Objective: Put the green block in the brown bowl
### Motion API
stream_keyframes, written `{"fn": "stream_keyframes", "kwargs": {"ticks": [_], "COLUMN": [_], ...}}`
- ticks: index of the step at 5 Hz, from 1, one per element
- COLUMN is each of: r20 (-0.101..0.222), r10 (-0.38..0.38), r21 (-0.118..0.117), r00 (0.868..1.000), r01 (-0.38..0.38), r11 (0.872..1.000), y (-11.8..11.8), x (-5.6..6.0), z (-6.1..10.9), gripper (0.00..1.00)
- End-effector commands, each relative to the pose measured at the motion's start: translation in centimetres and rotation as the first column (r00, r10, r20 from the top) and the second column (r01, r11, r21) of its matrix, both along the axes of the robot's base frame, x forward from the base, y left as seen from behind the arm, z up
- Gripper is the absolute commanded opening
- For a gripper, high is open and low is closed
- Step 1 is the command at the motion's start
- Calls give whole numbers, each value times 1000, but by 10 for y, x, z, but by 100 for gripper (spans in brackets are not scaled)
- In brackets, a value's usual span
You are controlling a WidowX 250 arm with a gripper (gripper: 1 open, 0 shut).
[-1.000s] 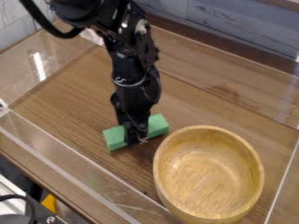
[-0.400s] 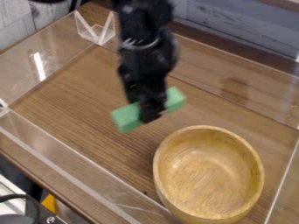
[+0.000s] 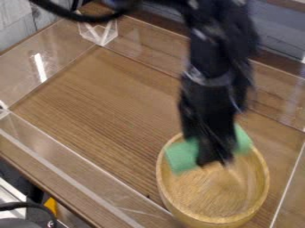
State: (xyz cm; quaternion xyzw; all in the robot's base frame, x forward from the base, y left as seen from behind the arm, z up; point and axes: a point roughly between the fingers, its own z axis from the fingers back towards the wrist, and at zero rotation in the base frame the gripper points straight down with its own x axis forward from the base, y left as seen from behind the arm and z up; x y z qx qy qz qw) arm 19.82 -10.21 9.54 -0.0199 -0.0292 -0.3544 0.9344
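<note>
Green block (image 3: 183, 154) — above brown bowl (image 3: 215, 201)

Green block (image 3: 183, 155) — blurred, aloft over the bowl; brown bowl (image 3: 215, 204) — round, upright, light tan.

Arm (image 3: 217, 67) motion-blurred, top cut off by frame edge; jaws (image 3: 212, 151) smeared, hiding middle of green block (image 3: 183, 155).
</note>
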Motion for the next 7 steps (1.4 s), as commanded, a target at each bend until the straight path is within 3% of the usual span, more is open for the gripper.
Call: {"fn": "stream_keyframes", "kwargs": {"ticks": [1,7], "r20": [24,8], "r10": [-60,-67], "r21": [-6,-63], "r00": [998,998], "r01": [60,67], "r11": [998,996], "y": [-13,5], "x": [-4,2], "z": [1,9], "gripper": [0,0]}}
